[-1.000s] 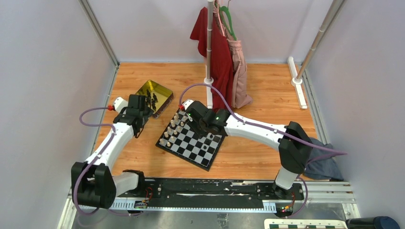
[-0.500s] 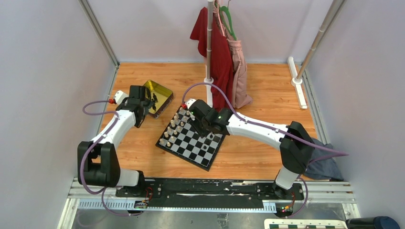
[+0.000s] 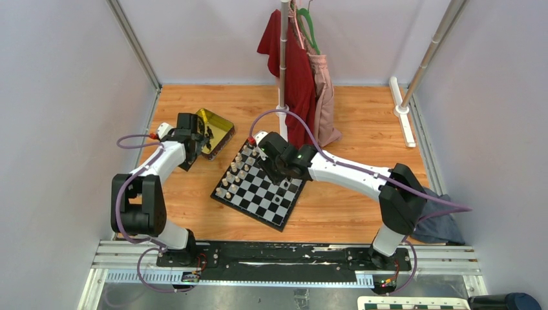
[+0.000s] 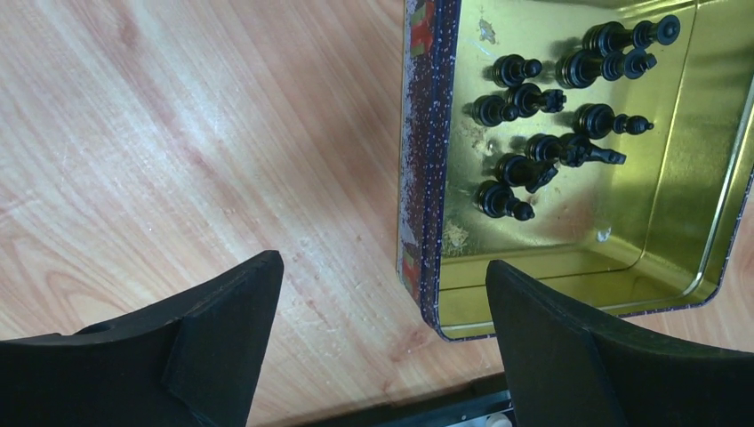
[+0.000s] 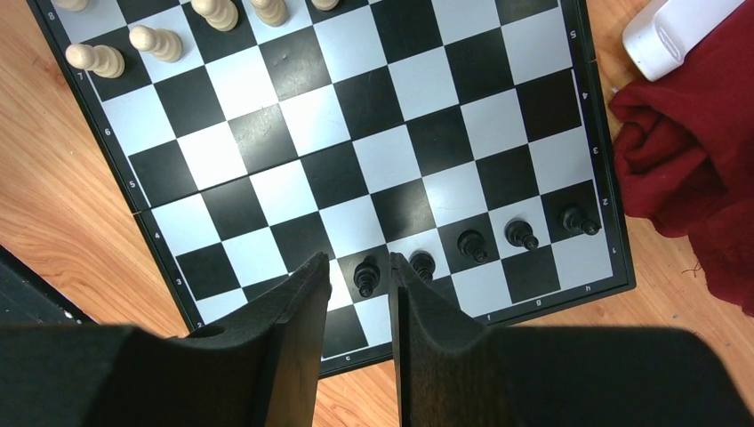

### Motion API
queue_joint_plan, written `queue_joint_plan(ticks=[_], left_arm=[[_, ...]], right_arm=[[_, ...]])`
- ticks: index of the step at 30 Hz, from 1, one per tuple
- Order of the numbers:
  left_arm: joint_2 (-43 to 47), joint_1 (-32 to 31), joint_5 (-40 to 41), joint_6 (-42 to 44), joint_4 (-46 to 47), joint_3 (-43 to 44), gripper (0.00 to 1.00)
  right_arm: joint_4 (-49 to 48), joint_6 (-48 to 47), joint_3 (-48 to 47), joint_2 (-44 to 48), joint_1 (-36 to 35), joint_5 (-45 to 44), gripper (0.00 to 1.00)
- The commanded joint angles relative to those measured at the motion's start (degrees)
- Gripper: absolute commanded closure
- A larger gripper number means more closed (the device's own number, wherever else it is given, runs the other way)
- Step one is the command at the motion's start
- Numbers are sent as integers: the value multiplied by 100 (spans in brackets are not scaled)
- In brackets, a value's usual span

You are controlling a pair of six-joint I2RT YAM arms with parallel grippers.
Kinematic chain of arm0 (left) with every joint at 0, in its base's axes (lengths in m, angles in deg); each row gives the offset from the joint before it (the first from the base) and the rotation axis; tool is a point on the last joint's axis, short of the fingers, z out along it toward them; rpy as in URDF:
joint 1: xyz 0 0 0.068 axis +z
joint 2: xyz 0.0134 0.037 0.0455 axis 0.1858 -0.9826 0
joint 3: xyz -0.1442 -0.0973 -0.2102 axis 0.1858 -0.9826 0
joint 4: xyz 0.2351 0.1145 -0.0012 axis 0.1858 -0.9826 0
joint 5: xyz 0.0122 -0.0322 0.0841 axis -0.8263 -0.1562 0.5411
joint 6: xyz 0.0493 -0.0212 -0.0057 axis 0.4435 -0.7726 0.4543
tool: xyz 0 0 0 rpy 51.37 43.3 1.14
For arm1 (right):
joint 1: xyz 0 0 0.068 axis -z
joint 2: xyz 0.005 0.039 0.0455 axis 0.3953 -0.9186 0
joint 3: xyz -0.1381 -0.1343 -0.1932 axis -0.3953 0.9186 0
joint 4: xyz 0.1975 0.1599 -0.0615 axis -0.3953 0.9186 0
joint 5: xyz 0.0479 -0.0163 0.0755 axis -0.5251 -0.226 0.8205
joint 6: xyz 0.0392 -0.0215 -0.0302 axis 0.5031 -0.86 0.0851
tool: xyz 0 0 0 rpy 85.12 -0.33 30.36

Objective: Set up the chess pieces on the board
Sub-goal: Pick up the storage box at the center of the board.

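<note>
Left hand (image 4: 382, 271) spread wide, empty, over the near wall of the gold tin tray (image 4: 418, 178), where black chess pieces (image 4: 542, 147) lie. On the board (image 5: 293, 116), right hand (image 5: 360, 267) narrowly parted above a standing black pawn (image 5: 366, 276), four more in line rightward

Bright even light, soft shadows, glare in gold tray (image 4: 689, 169)

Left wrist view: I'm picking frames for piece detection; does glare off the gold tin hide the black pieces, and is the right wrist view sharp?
Left wrist: the gold tin glints, yet its black pieces stay crisp; right wrist: evenly lit, the board and pawns sharp.
</note>
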Motion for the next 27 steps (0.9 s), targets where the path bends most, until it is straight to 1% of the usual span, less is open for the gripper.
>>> queue_joint_plan(ticks=[1, 10, 22, 27], left_arm=[[-176, 102, -1, -46, 58, 229, 10], [-586, 151, -50, 104, -76, 578, 11], [-842, 169, -50, 197, -342, 822, 23], [-969, 169, -75, 296, -531, 932, 26]], right_arm=[[-40, -20, 113, 56, 100, 102, 65], [-89, 7, 61, -75, 174, 174, 65], [-165, 56, 51, -155, 367, 285, 65], [-190, 75, 60, -193, 421, 334, 65]])
